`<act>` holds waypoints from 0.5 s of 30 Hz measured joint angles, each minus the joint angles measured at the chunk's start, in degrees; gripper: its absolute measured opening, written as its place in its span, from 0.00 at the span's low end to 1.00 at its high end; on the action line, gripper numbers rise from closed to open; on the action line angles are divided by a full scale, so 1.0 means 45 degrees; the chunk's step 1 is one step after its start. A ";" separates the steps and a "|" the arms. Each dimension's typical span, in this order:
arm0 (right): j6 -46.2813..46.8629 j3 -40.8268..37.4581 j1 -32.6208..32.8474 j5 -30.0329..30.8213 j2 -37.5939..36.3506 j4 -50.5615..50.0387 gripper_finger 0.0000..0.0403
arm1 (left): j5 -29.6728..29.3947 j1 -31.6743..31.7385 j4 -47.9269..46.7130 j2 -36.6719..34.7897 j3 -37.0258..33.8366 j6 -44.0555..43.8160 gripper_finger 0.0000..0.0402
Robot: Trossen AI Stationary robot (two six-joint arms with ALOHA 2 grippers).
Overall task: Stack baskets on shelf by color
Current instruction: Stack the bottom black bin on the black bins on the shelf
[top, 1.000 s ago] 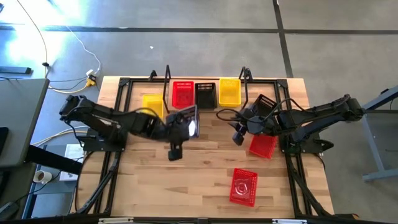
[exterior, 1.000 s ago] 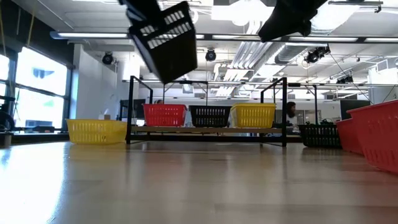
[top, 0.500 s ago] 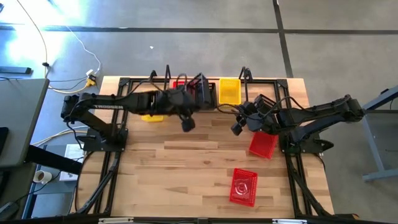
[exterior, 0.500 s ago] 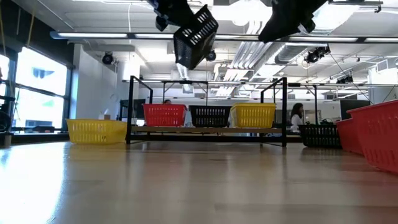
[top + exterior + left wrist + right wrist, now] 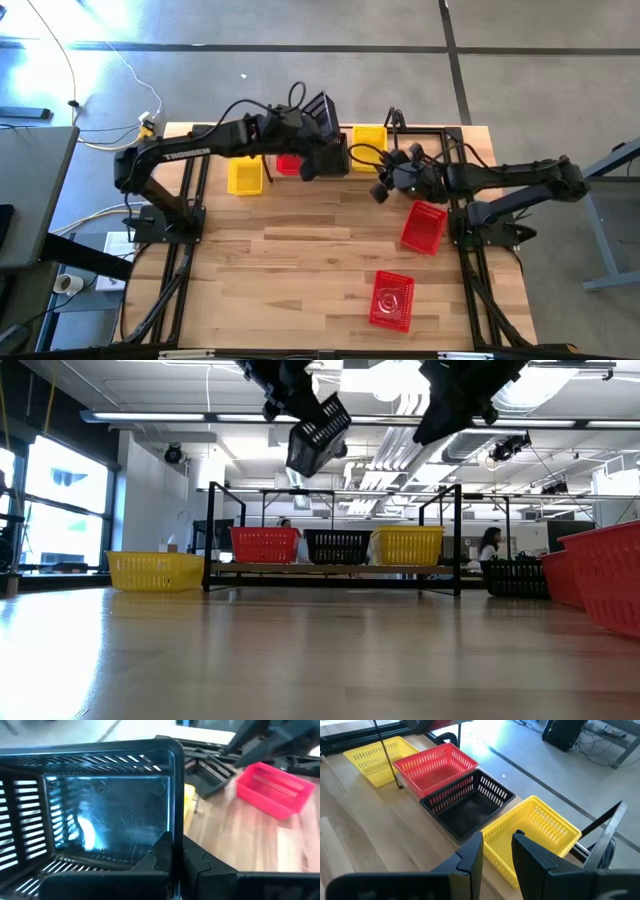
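Observation:
My left gripper (image 5: 175,862) is shut on a black basket (image 5: 322,108), held tilted high above the shelf (image 5: 335,570). On the shelf's plank stand a red basket (image 5: 437,767), a black basket (image 5: 467,807) and a yellow basket (image 5: 530,832) in a row. My right gripper (image 5: 497,852) hovers open above the near edge of the shelf's yellow basket and touches nothing. Another yellow basket (image 5: 245,177) rests on the table left of the shelf. Two red baskets (image 5: 423,227) (image 5: 392,298) lie on the table's right half. My left gripper pinches a side wall of the black basket at its rim (image 5: 176,827), one finger (image 5: 155,862) inside and the other outside. The basket is lifted clear and tilted, with its open side turned toward the wrist camera, above the shelf's black basket (image 5: 338,546).
A further black basket (image 5: 513,577) sits on the table right of the shelf, near the right arm. Black wire frames (image 5: 212,535) (image 5: 458,535) stand upright at both shelf ends. Bare wood spreads over the table's near left part (image 5: 260,290).
My left gripper has carried the black basket from over the table's middle up and toward the far edge, to above the shelf; the basket has tipped on the way. My right gripper has moved a little toward the far edge, closer to the shelf.

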 joint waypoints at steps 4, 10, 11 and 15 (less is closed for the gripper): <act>0.0145 0.0000 -0.0379 -0.0181 0.0000 -0.0082 0.22 | 0.0272 0.0010 -0.0459 0.0688 0.0483 0.0371 0.00; 0.0141 0.0000 -0.0681 -0.0181 0.0000 -0.0195 0.22 | 0.0266 -0.0003 -0.0834 0.1719 0.0575 0.0869 0.00; 0.0140 0.0000 -0.0712 -0.0181 0.0000 -0.0234 0.22 | 0.0261 -0.0003 -0.0919 0.1894 0.0575 0.0943 0.00; 0.0136 0.0000 -0.0830 -0.0209 0.0000 -0.0389 0.22 | 0.0254 -0.0036 -0.0936 0.2510 0.0575 0.1401 0.00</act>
